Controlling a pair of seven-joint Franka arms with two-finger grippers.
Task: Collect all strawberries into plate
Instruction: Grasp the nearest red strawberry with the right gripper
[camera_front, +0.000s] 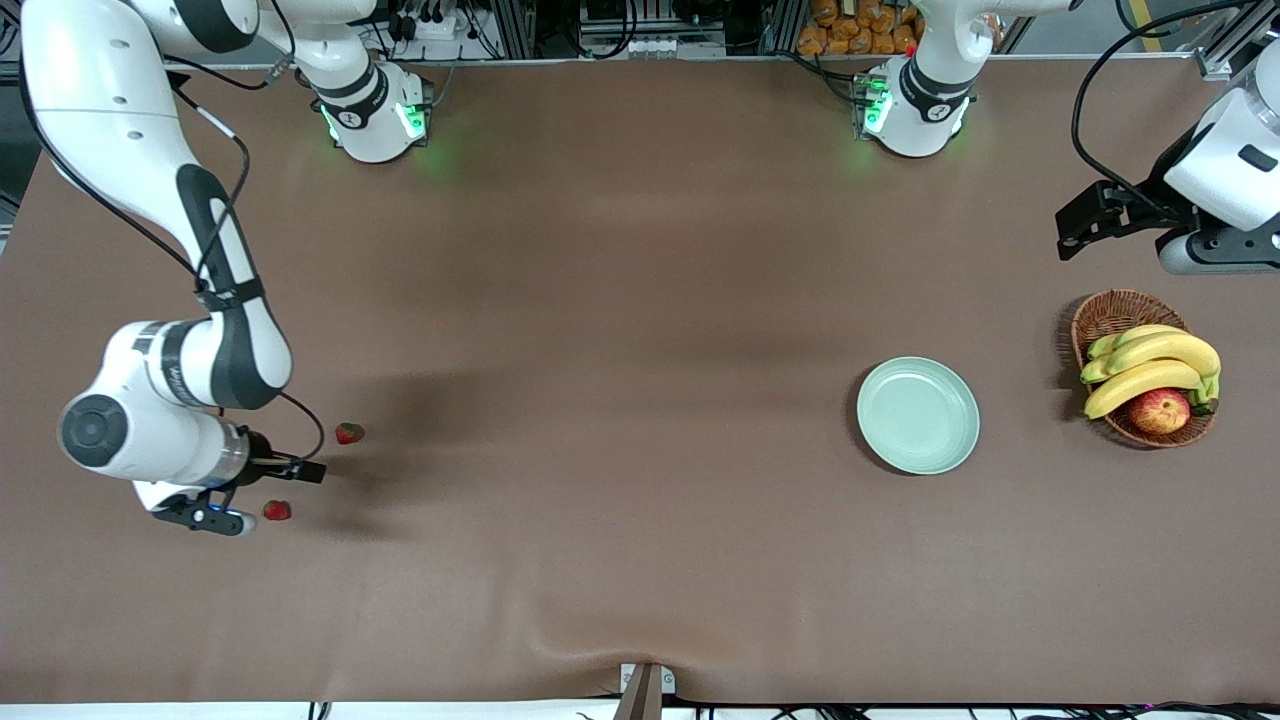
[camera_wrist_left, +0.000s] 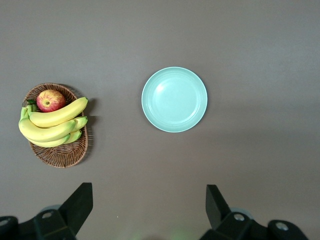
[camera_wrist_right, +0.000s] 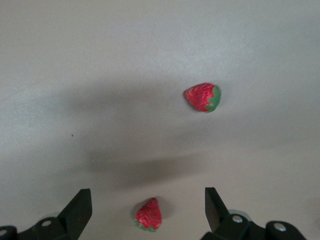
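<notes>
Right gripper (camera_front: 262, 497), jaws wide, hangs over two small red strawberries (camera_front: 349, 433) (camera_front: 277, 510) near the right arm's table edge, well apart from the bare mint plate (camera_front: 918, 415); left gripper (camera_front: 1085, 222) waits, jaws wide.

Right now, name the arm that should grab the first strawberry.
Right. The right gripper hangs open beside both visible strawberries; the left gripper waits, open, by the basket, near the plate.

Brown tablecloth (camera_front: 620, 300) w/ metal-frame racks (camera_front: 640, 25) along edge.
</notes>
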